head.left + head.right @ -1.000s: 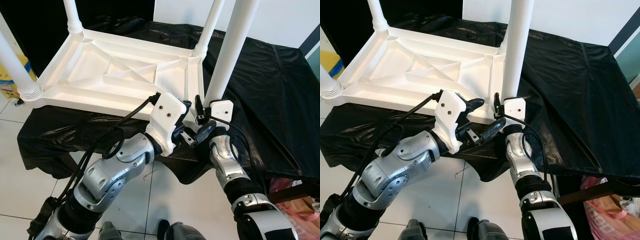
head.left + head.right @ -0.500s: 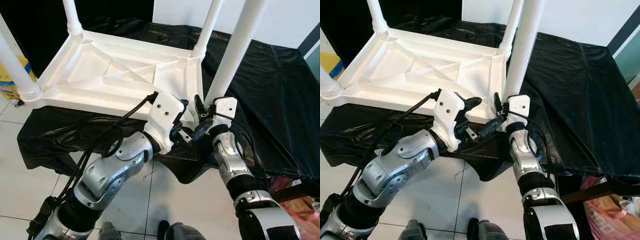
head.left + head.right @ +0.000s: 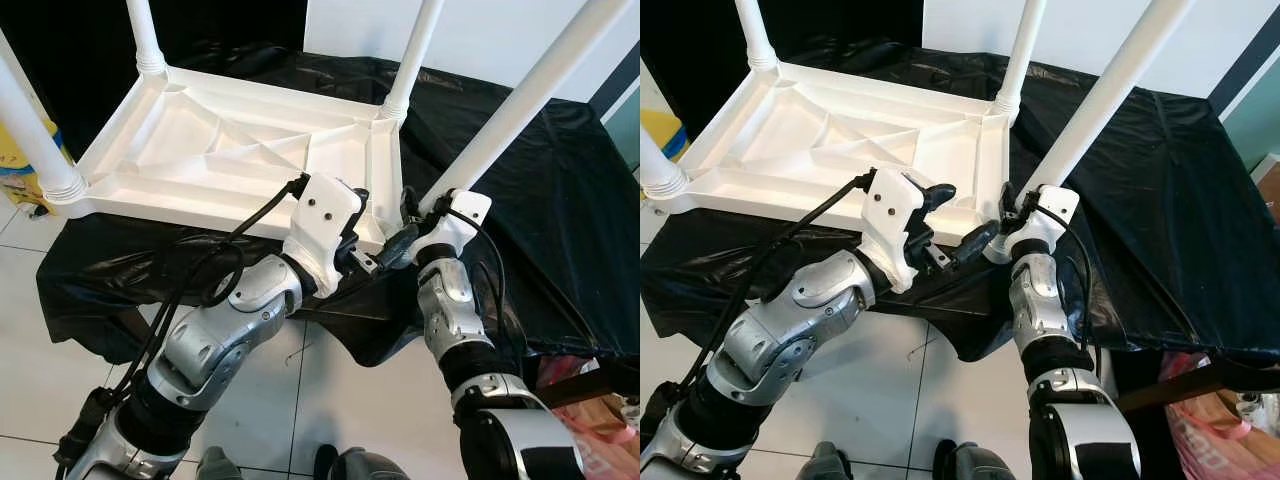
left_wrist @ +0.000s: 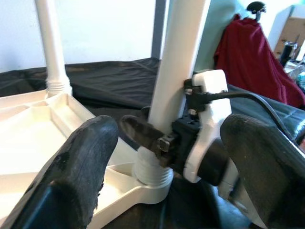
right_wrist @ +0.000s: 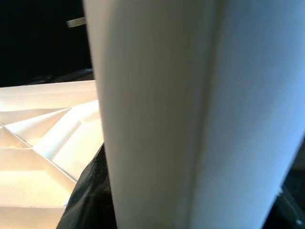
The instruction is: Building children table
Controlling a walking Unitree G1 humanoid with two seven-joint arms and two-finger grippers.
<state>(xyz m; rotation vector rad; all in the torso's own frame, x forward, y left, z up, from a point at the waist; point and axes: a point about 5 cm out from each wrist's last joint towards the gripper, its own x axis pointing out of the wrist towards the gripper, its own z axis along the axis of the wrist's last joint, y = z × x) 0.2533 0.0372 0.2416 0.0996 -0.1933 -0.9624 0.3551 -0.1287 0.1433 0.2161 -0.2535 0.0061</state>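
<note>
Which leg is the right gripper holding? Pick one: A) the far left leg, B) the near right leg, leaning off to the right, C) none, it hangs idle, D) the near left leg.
B: the right gripper clamps the base of the near right leg, which leans away from the upturned tabletop.

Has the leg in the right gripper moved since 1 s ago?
Yes. The white leg held by the right gripper has tipped over to the robot's right; it stood near parallel to the far-corner leg of the tabletop.
</note>
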